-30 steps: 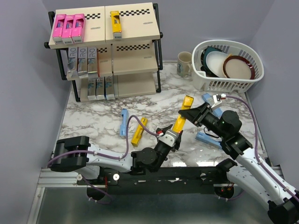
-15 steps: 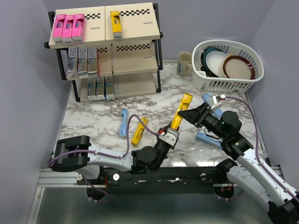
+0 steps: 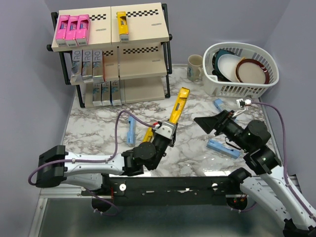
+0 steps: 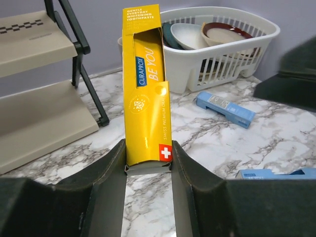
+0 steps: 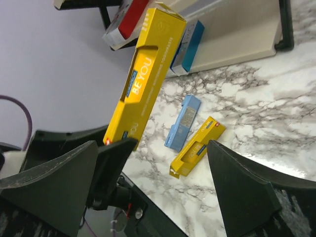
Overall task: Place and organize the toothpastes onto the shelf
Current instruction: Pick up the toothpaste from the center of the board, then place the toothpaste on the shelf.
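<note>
The shelf [image 3: 145, 24] is set at the marble table's [image 3: 98, 123] far left. The right gripper [image 3: 205, 122] is spread wide, nothing held. The yellow Curaprox toothpaste carton [image 4: 146, 98] is clamped by its base in the left gripper [image 4: 147, 158], tilted, off the table

Our left arm [image 3: 89, 165] and right arm [image 3: 269, 185] are built alike, with smooth white shells between chunky black joint housings. A thin left purple cable [image 3: 129, 118] runs along one, and a right purple cable [image 3: 277, 112] along the other. The left gripper [image 4: 147, 153] has broad matte-black fingers [image 4: 106, 180] with flat inner faces. The right gripper [image 5: 153, 163] carries dark wedge-shaped fingers [image 5: 52, 182]. We note a pale wrist housing [image 3: 165, 131] with a small red spot.
</note>
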Robot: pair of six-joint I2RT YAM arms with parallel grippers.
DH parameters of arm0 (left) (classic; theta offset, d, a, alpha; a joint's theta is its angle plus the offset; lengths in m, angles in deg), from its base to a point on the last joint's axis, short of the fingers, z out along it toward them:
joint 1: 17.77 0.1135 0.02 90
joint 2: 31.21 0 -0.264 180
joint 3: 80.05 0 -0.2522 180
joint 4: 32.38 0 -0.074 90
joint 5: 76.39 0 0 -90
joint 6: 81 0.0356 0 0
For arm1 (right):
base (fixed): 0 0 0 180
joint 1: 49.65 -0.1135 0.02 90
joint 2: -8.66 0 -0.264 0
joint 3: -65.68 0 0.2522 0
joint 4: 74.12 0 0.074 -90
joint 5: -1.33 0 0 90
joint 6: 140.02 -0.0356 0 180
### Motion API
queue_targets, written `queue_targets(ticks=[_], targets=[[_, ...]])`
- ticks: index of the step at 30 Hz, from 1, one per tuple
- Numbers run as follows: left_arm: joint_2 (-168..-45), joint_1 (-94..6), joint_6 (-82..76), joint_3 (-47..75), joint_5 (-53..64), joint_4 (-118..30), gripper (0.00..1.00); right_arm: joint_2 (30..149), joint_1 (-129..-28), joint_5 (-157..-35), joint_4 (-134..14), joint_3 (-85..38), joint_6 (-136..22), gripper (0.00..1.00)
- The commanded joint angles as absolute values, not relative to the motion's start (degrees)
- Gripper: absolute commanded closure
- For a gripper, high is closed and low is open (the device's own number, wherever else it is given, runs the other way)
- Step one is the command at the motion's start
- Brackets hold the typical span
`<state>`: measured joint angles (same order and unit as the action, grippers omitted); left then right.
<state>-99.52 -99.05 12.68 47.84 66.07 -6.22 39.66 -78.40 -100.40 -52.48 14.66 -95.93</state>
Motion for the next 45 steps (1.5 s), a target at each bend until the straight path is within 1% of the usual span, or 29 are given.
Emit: queue_targets(ticks=[1,4,5,8,14,20,24,25,28,34,38,45], targets=[[-94.3,-94.8,7.8,41.1,59.8,-21.2,0.83,35.3,-78.2,-95.3,-42.4,10.0,-84.3,0.00],[-94.0,-92.1,8.0,33.6,57.9,-31.5,0.83,33.0,-78.2,-92.0,-39.0,9.9,-81.0,0.00],[-94.2,-91.3,7.9,28.8,57.8,-36.8,0.83,32.6,-78.2,-91.4,-37.4,10.2,-79.8,0.00],[-96.2,-88.6,7.2,18.3,57.7,-46.0,0.83,30.8,-78.2,-90.1,-35.4,11.1,-78.5,0.00],[-103.6,-81.5,6.6,-4.1,54.1,-64.3,0.83,29.1,-78.2,-89.6,-32.7,13.3,-77.1,0.00],[-112.7,-73.9,6.7,-25.7,50.5,-77.7,0.83,28.3,-78.1,-89.3,-31.0,13.9,-75.7,0.00],[-121.2,-68.5,7.5,-38.7,49.5,-82.2,0.83,28.5,-78.3,-90.2,-30.3,14.5,-75.1,0.00],[-122.8,-67.2,7.4,-44.2,49.2,-83.2,0.83,28.4,-78.2,-90.5,-30.3,14.6,-75.1,0.00],[-128.6,-63.5,7.2,-52.6,48.7,-86.4,0.83,28.4,-78.2,-91.3,-30.3,15.3,-74.8,0.00],[-132.7,-57.0,5.0,-54.1,45.6,-84.4,0.83,29.5,-78.2,-92.4,-29.8,16.1,-73.1,0.00],[-133.5,-52.6,3.8,-52.4,42.9,-81.5,0.83,30.2,-78.2,-93.1,-29.9,16.3,-72.3,0.00],[-136.8,-49.9,4.7,-53.3,41.0,-78.4,0.83,32.0,-78.2,-94.8,-30.7,17.5,-70.9,0.00]])
